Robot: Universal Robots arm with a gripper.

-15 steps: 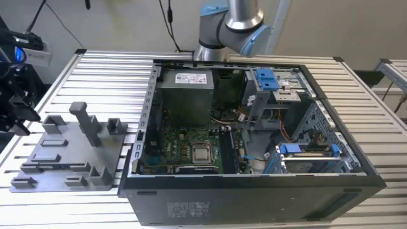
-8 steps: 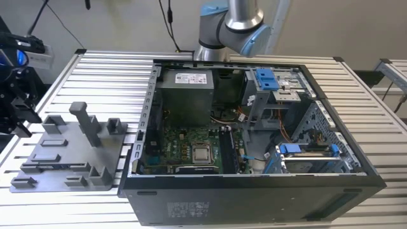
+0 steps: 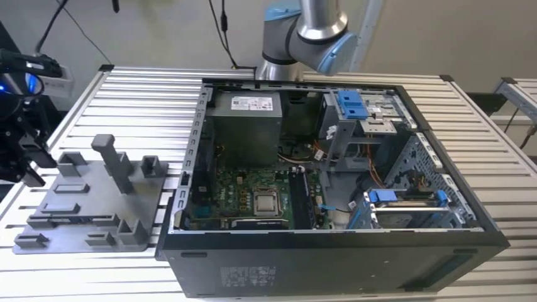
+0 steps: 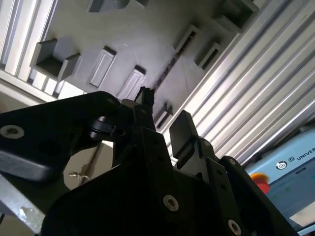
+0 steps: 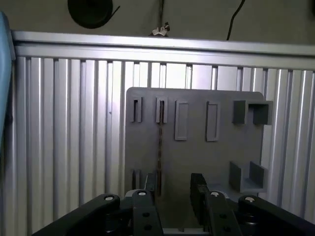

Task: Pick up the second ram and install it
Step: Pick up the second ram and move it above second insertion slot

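Gripper [image 5: 173, 179] hung over the grey plate [image 5: 197, 157], its 2 fingers apart and empty. The ram [image 5: 159, 140] stood edge-on in the plate's slots, a thin dark line in both wrist views. The exterior view added upright posts [image 3: 113, 160] on the plate and the open case [image 3: 336, 189] beside it, toward the exterior view's right; there the ram was hard to make out.

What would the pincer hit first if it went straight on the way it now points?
Probably the grey plate: in the first wrist view the open pincer aims at it, just beside the thin memory stick standing on edge in its slot. Depth is unclear.
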